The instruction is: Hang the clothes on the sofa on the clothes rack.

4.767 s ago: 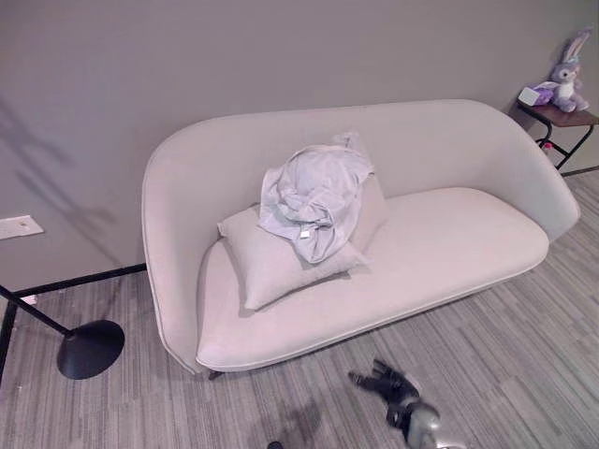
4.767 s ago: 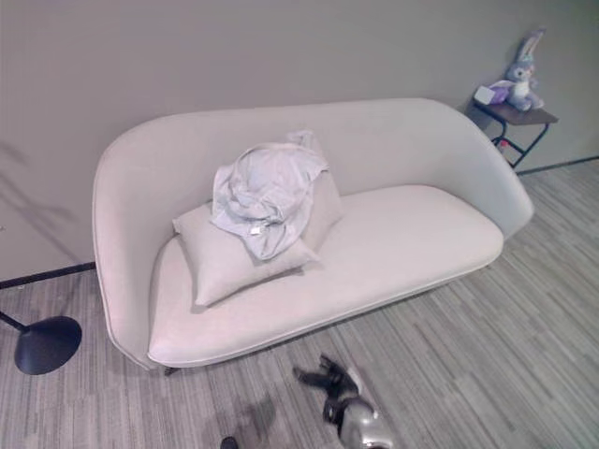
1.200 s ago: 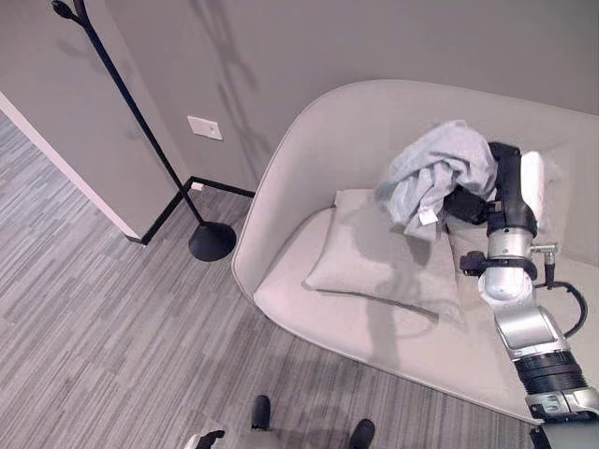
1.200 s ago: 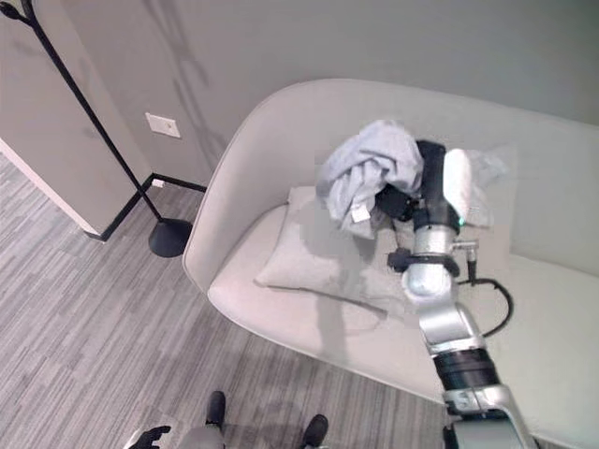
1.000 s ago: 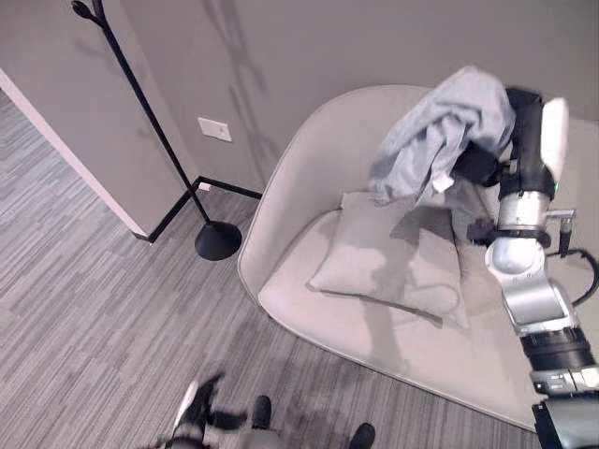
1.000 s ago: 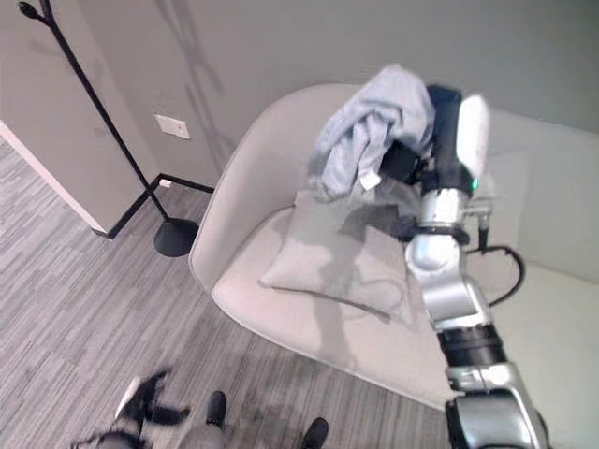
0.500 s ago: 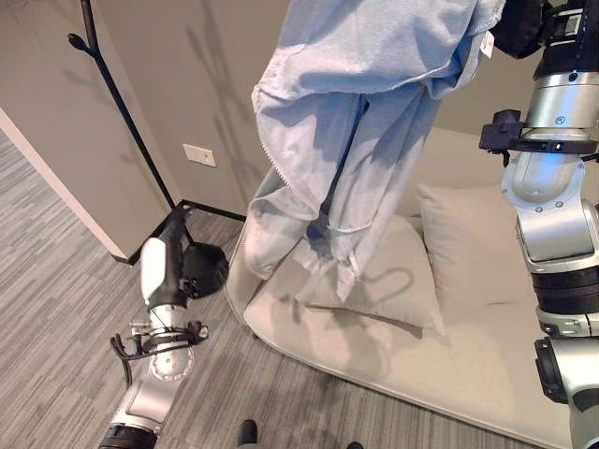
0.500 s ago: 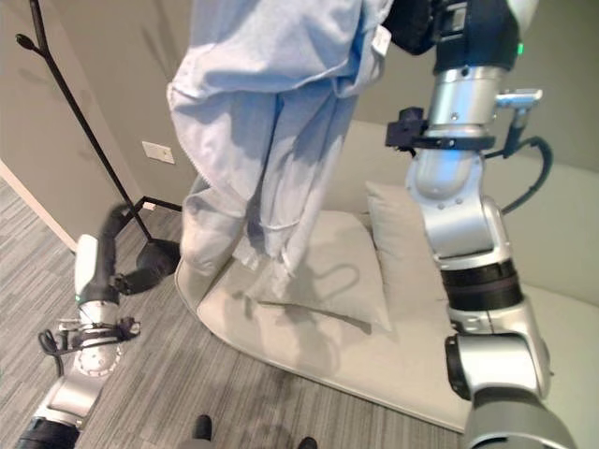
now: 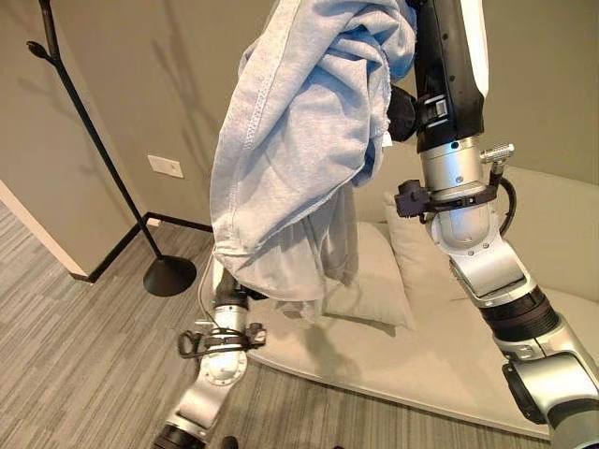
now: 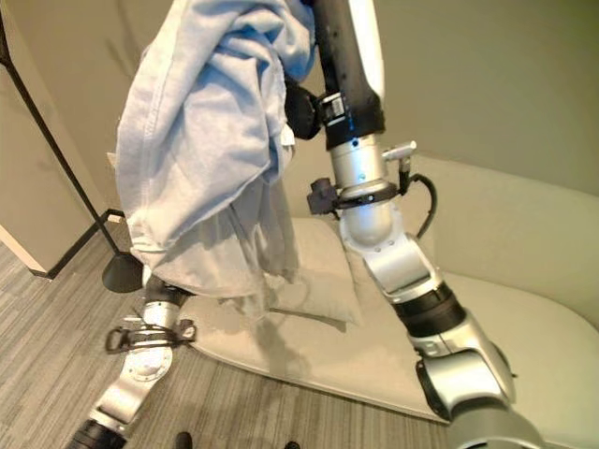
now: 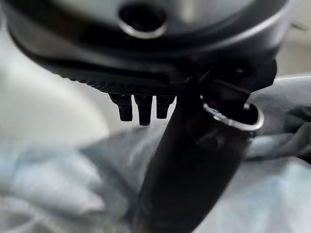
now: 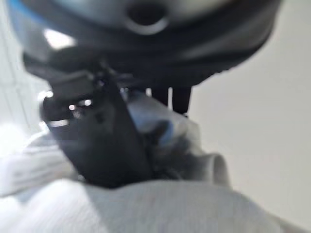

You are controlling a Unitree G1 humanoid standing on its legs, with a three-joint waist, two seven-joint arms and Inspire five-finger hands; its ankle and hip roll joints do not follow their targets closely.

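Two silver-grey arms ending in dark hands

The right arm (image 9: 477,253) is showing rounded, brushed-silver segments joined by black ribbed rings, and its forearm is wearing a glossy black casing with a white panel (image 9: 474,47) down one side. A black clamp (image 9: 440,198) is circling the wrist section with a small silver bracket beside it, and a thin black cable (image 9: 506,201) is looping out there. The left arm (image 9: 220,360) is showing the same silver shell and black collar. The right hand (image 12: 97,141) and left hand (image 11: 194,160) are appearing matte black, with blunt dark fingertips (image 11: 139,109).
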